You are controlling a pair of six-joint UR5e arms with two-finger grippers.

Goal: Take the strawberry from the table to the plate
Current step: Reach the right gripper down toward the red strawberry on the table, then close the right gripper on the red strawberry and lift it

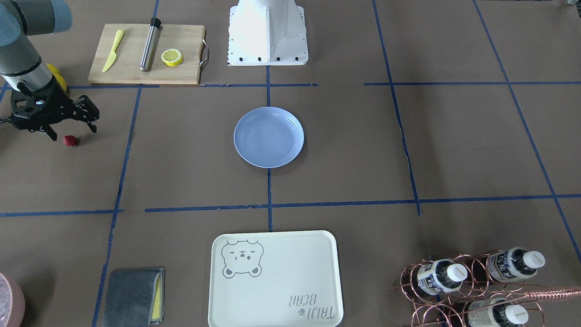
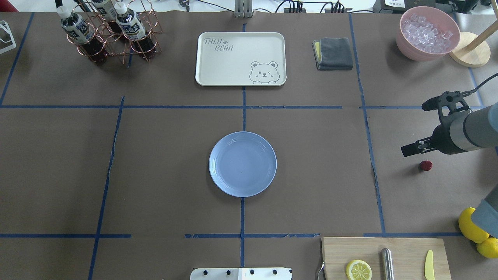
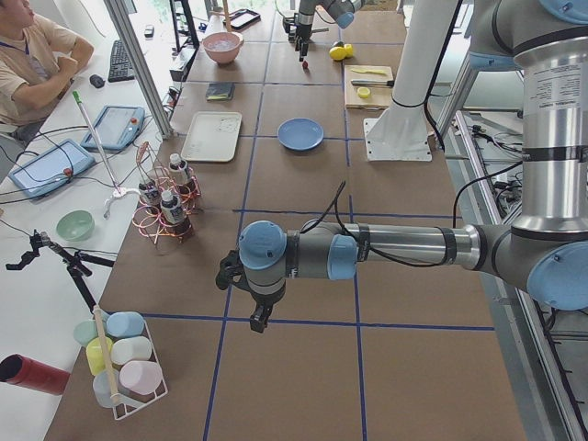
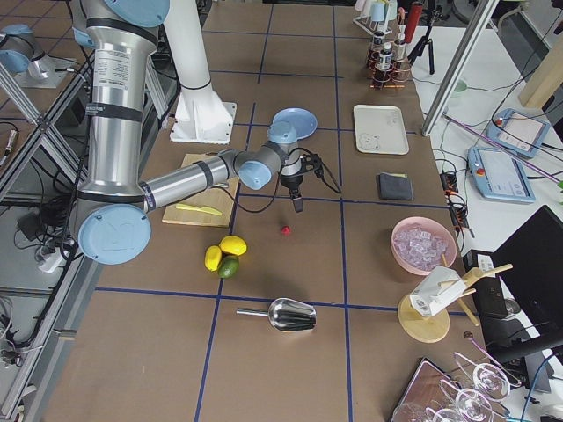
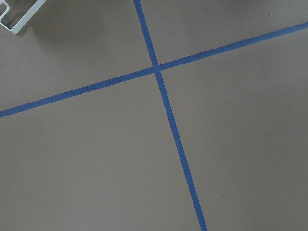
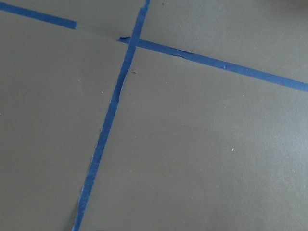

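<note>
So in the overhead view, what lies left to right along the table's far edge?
Bottles → cream bear tray → grey cloth → pink bowl → round wooden base.

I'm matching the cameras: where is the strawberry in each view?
Front-facing: strawberry far left, mid-height.
Overhead: strawberry far right, mid-height.
Exterior left: too small to tell.
Exterior right: strawberry near centre.
Left wrist: not in it.
Right wrist: not in it.
Shared landmark: the blue plate, in all four fixed views.
</note>
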